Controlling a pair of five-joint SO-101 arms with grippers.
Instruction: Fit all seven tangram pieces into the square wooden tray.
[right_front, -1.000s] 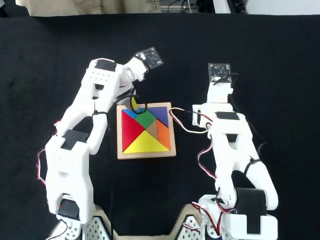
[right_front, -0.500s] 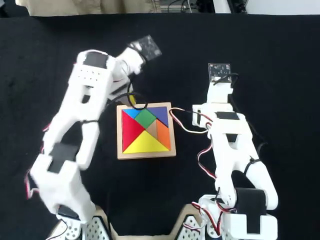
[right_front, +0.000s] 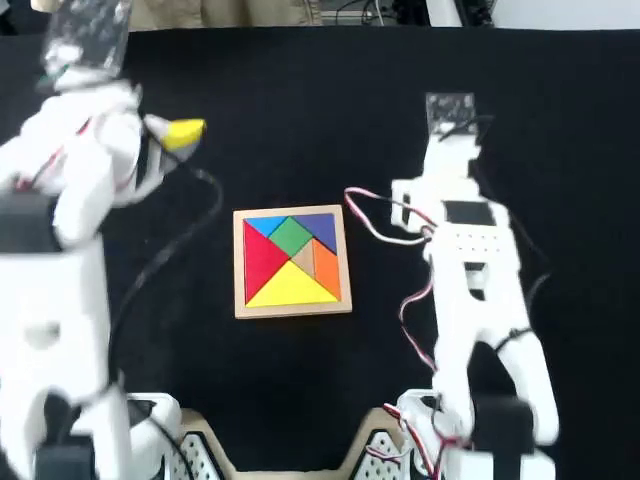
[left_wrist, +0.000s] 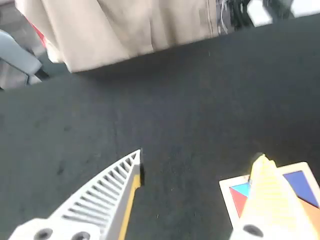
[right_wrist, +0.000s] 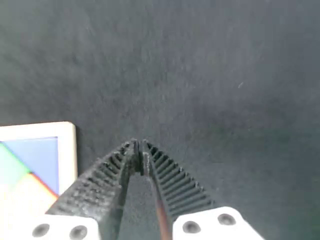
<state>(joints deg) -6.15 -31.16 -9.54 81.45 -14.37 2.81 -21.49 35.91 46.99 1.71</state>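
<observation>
The square wooden tray (right_front: 239, 262) lies mid-table with coloured tangram pieces fitted inside: red (right_front: 262, 262), yellow (right_front: 292, 288), orange (right_front: 326, 266), green (right_front: 291, 236), blue-violet (right_front: 324, 227), light blue and a tan one. My left gripper (left_wrist: 196, 162) is open and holds nothing, raised well above the table at the far left, with a corner of the tray (left_wrist: 226, 186) below it. In the high view its yellow finger (right_front: 183, 132) juts out from the arm. My right gripper (right_wrist: 138, 150) is shut and holds nothing, over bare cloth just right of the tray's corner (right_wrist: 69, 129).
Black cloth covers the table. A red and white cable (right_front: 372, 222) loops between the tray and the right arm. Beige fabric (left_wrist: 120, 30) hangs beyond the table's far edge.
The left arm has lifted away from the tray's far left corner and swung up and to the left. The right arm has shifted slightly farther from the front edge.
</observation>
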